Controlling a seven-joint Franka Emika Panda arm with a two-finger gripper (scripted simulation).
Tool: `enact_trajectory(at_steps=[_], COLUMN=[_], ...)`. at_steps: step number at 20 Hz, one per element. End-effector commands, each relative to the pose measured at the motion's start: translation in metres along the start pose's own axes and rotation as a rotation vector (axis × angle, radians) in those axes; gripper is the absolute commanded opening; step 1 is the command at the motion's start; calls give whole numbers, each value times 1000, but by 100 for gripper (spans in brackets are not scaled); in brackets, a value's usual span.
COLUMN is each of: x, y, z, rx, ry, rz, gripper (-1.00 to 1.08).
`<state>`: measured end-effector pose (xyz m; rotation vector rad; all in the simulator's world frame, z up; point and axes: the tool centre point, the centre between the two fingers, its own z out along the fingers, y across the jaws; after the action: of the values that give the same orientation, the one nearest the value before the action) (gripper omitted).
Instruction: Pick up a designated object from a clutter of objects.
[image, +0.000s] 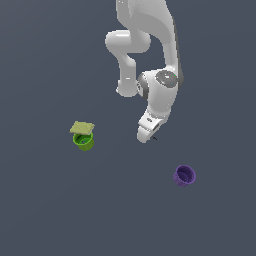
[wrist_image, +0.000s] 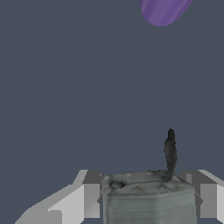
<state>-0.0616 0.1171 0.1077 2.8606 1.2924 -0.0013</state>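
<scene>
Nearest the wrist camera we see the grey block (wrist_image: 148, 197) with its dark stem (wrist_image: 170, 151), seated between the claw (wrist_image: 146, 199) fingers, which flank it closely. Risk: a shallow grip lets it slip during lift. The purple cup (image: 184, 175) stands well apart.

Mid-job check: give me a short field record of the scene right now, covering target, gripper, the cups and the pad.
target: grey block with dark stem, sitting between the fingers
gripper: a finger on each side of the block; contact not clear
purple cup: upright, apart from the arm, toward the exterior view's right
green cup: upright, toward the exterior view's left
pad: flat, tan-green, against the green cup's rim
</scene>
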Motion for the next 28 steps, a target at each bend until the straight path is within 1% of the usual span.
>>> enact_trajectory(at_steps=[1,21,28], x=[-12,-108,-134], y=[3,27,36], z=[-19,-179,-223], rx=[0,5,4], ry=[0,6,4], rz=[0,-2,0], gripper=[-100,-100,-100])
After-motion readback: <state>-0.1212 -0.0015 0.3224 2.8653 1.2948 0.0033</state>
